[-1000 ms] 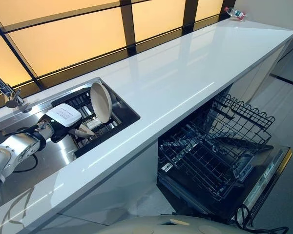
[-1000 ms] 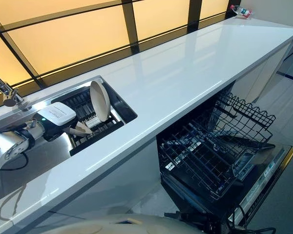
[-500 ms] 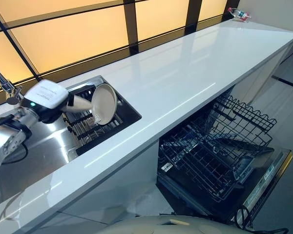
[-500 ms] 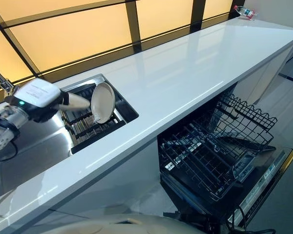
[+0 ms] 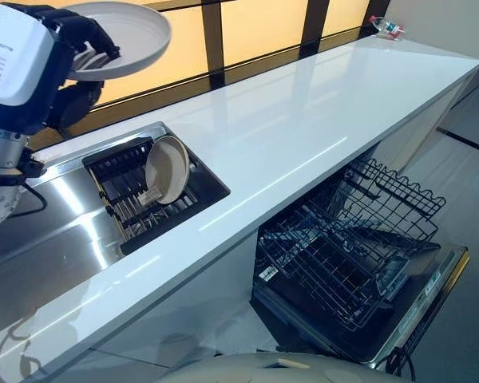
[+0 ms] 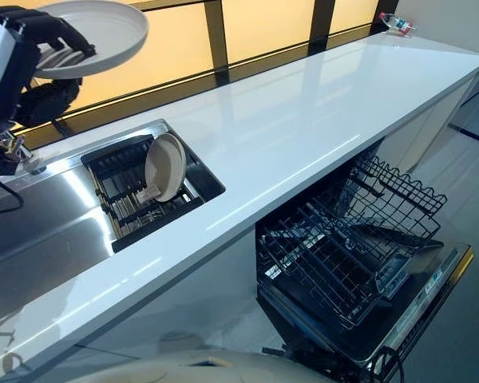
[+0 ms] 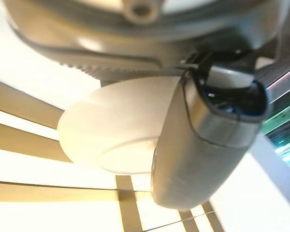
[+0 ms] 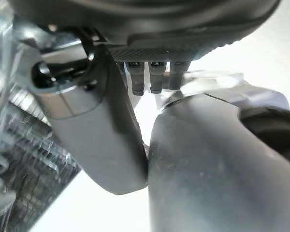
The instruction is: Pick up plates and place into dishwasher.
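My left hand (image 5: 72, 40) is raised high above the stainless steel sink (image 5: 56, 239), and my dark fingers are curled over the rim of a round white plate (image 5: 132, 32), pinching it against the thumb. I hold the plate nearly flat, its upper face turned up, out in front of the amber-lit window panels (image 5: 255, 20) behind the counter. In my left wrist view the underside of that plate (image 7: 116, 130) shows as a pale disc past my thumb (image 7: 203, 145), which lies across its edge.

Below, a second round cream plate (image 5: 168, 167) stands on edge in the black wire drying rack (image 5: 136, 199) set in the sink's right end. It leans slightly, its face turned partly upward.

The long glossy white countertop (image 5: 303, 120) runs from the sink to the far corner, where a small clear bottle (image 5: 383, 26) lies. Under the counter the dishwasher door (image 5: 415, 311) is dropped open, and the dark wire lower rack (image 5: 343, 255) is pulled out over it, well apart from both plates.

My right hand (image 8: 101, 140) shows in its own wrist view, close to the lens, with its thumb standing out and short fingertips (image 8: 152, 77) in a row beside it; I cannot tell whether those fingers are straight or curled. Past it a bit of wire rack (image 8: 19, 183) shows.
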